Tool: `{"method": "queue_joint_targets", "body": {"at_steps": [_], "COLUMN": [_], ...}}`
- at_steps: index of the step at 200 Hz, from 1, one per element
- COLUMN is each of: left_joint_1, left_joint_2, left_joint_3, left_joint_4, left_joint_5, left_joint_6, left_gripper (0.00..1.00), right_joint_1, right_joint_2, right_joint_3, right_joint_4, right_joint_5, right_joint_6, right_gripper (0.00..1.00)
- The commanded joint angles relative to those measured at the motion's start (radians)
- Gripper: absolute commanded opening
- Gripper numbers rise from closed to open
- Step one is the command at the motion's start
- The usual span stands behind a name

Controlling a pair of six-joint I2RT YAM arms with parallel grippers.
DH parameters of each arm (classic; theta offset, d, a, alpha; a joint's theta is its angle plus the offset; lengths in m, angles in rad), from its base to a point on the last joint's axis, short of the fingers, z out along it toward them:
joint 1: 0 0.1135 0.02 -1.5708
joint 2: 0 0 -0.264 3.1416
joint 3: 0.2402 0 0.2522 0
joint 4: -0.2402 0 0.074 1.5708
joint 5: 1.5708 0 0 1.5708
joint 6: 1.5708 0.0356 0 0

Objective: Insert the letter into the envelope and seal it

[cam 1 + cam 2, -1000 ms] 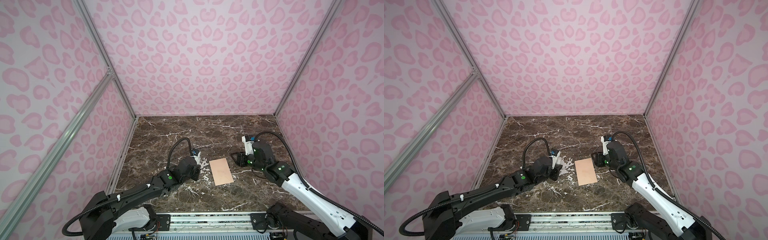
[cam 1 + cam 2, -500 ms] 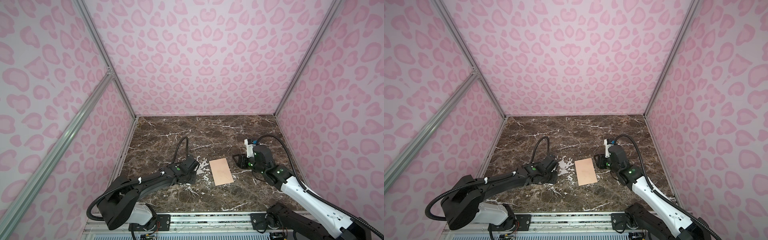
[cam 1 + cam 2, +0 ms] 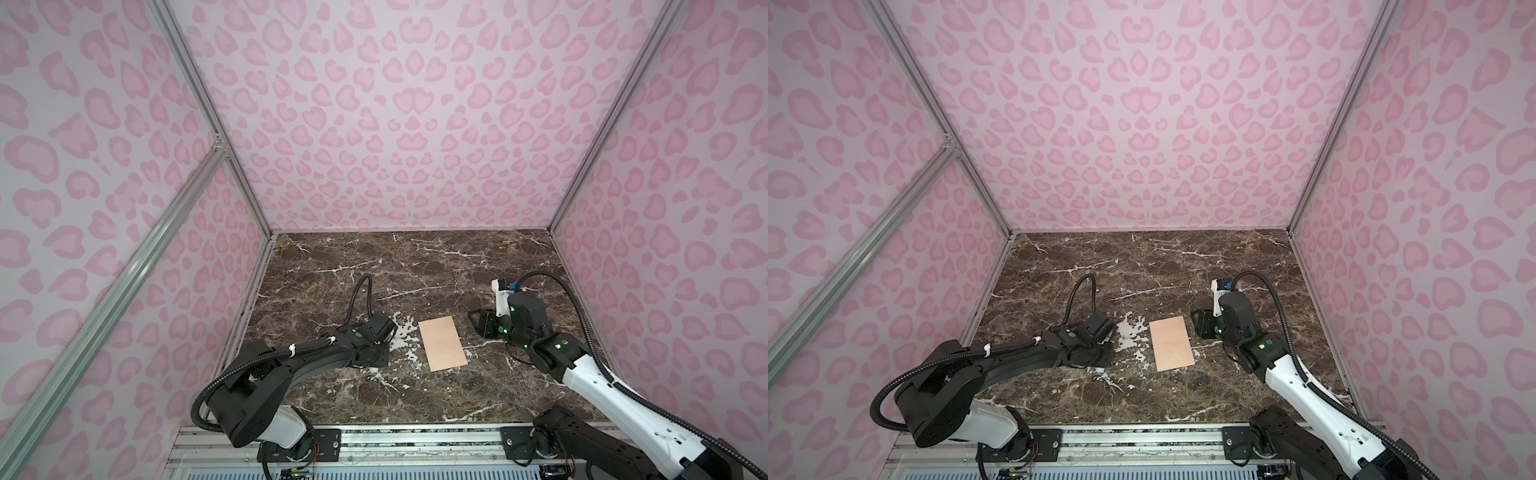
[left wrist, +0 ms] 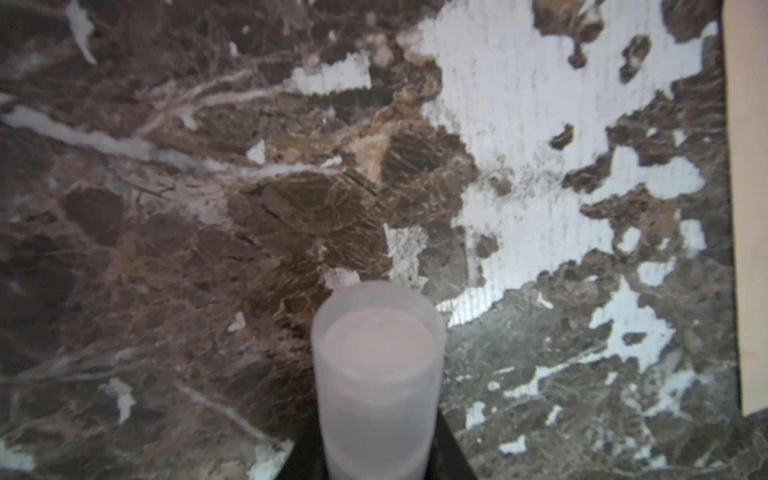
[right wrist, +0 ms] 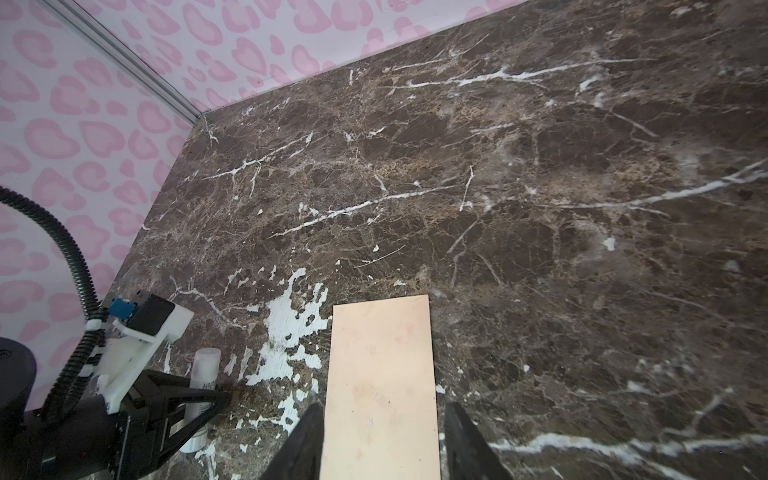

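Envelope (image 3: pixel 441 343) lies flat between left end effector (image 5: pixel 208 399) pinching a glue stick (image 4: pixel 376 374) and right end effector (image 5: pixel 384 407), fingers spread.

Envelope (image 3: pixel 441 343): one peach paper rectangle, seen in both top views (image 3: pixel 1172 342). It lies flat on the brown marble table (image 3: pixel 415 270), near the middle and towards the front edge. The long sides run roughly front to back, with the near end skewed slightly to the right. The upper face is plain, with all four edges straight and no corner lifted. The right wrist view (image 5: pixel 380 386) shows faint smudges on the paper. A white mottled patch of the table surface (image 3: pixel 401 338) lies just beside its left edge. Whether it is sealed cannot be told.
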Motion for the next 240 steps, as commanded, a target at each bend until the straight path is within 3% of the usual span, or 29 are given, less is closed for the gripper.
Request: {"method": "queue_joint_targets", "body": {"at_steps": [1,40,96,161,213,240], "left_joint_1": [0.006,0.007,0.010,0.010,0.022,0.090], "left_joint_2": [0.025,0.039,0.061,-0.008,-0.188,-0.272], "left_joint_3": [-0.012,0.010,0.033,0.084,0.197,0.209], "left_joint_4": [-0.045,-0.063,-0.066,-0.101,-0.124,-0.043], "left_joint_5": [0.021,0.022,0.024,-0.003,-0.193,-0.313], "left_joint_6": [-0.015,-0.006,0.003,0.020,0.089,0.162], "left_gripper": [0.27,0.45,0.52,0.69,0.83,0.92], "right_joint_1": [-0.002,-0.008,-0.018,-0.032,-0.092,-0.137], "right_joint_2": [0.001,-0.004,0.003,0.014,0.035,0.046], "right_joint_3": [0.006,0.010,0.030,0.053,0.068,0.064], "right_joint_4": [0.012,0.005,-0.009,-0.021,-0.019,0.012], "right_joint_5": [0.006,0.009,0.007,0.013,0.022,0.116], "right_joint_6": [-0.007,-0.011,-0.021,-0.039,-0.089,-0.128], "right_gripper": [0.49,0.49,0.49,0.49,0.49,0.49]}}
